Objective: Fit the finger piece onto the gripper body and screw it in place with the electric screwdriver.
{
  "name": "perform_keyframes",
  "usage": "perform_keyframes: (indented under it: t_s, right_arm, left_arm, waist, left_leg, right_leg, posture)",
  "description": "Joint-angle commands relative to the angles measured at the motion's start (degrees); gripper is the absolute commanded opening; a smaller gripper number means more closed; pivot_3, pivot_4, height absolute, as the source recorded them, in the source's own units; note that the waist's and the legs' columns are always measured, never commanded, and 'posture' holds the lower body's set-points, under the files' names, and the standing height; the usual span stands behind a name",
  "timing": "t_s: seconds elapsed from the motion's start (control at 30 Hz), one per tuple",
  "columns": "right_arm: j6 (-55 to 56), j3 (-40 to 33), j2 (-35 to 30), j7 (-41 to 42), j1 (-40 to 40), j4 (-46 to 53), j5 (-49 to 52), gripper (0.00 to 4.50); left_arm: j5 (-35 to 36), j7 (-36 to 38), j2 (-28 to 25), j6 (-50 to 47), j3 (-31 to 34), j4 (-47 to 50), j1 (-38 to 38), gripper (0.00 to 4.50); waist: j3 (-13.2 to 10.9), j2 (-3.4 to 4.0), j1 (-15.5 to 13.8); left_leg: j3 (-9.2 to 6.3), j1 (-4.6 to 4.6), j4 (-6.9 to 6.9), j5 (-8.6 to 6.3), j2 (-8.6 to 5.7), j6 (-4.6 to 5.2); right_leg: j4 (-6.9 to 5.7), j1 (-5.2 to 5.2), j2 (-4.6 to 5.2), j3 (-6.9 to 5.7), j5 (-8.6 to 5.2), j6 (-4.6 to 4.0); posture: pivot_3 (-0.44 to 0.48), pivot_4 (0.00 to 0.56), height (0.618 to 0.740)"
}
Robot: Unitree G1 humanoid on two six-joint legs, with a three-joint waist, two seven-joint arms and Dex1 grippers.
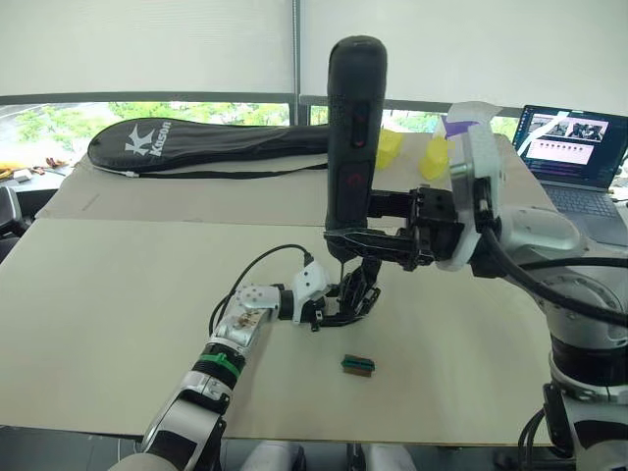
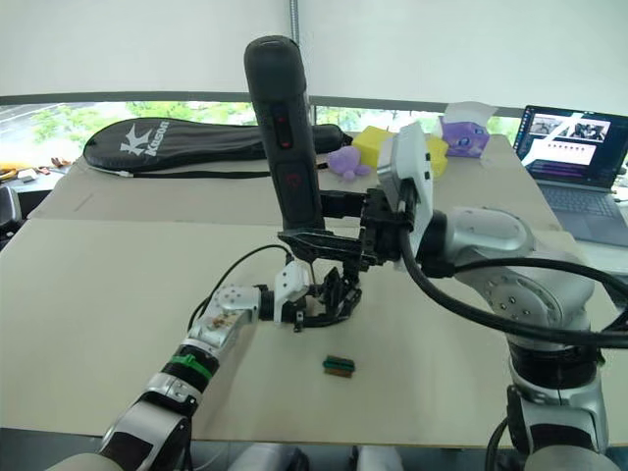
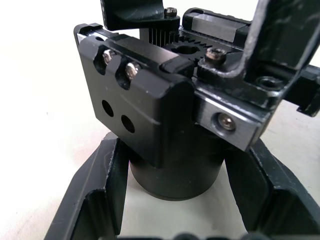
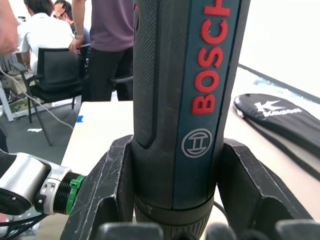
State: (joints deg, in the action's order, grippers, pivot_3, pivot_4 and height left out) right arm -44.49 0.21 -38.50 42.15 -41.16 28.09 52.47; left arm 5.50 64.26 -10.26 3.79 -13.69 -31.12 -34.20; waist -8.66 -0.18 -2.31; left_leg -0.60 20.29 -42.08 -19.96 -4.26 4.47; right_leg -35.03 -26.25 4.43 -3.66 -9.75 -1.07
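The gripper body is a black assembly with a round base, standing on the table near its middle. My left gripper is shut on that base, one finger on each side. A black block with two screws sits on top beside the gears. I cannot tell the finger piece apart from the body. My right gripper is shut on the electric screwdriver, a tall black Bosch tool. It is held upright, and its thin bit points down onto the body's top.
A small green-brown block lies on the table just in front of the body. At the back are a black racket bag, yellow and purple toys and an open laptop. People and a chair are beyond the table.
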Motion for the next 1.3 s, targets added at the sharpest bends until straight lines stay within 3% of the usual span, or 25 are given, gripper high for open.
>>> perform_keyframes:
  t_s: [0.03, 0.53, 1.3]
  right_arm:
    - [1.5, -0.2, 0.4, 0.2, -2.0, -0.1, -2.2, 1.96]
    - [3.1, 0.9, 3.5, 2.5, 0.0, -0.6, -8.7, 1.96]
    - [2.5, 0.3, 4.4, 4.5, -1.2, -0.4, -10.3, 1.96]
  left_arm:
    - [0.0, 0.1, 0.5, 0.7, -0.7, -0.1, -0.6, 2.29]
    - [0.0, -0.2, 0.5, 0.7, -0.8, 1.0, 0.2, 2.29]
    - [0.0, -0.1, 0.5, 0.8, -1.0, 1.3, 0.2, 2.29]
  waist:
    - [0.0, 0.0, 0.0]
    - [0.0, 0.01, 0.0]
    - [0.0, 0.01, 0.1]
  left_leg:
    - [0.01, 0.0, 0.0, 0.0, 0.0, 0.0]
    - [0.0, 0.0, 0.0, 0.0, 0.0, 0.0]
    - [0.0, -0.01, 0.0, 0.0, 0.0, 0.0]
  right_leg:
    - [0.0, 0.0, 0.0, 0.0, 0.0, 0.0]
    - [-0.02, -0.01, -0.01, 0.0, 0.0, 0.0]
    - [-0.02, -0.01, -0.02, -0.01, 0.0, 0.0]
  posture:
    - [0.0, 0.15, 0.74]
    - [0.0, 0.15, 0.74]
    - [0.0, 0.15, 0.74]
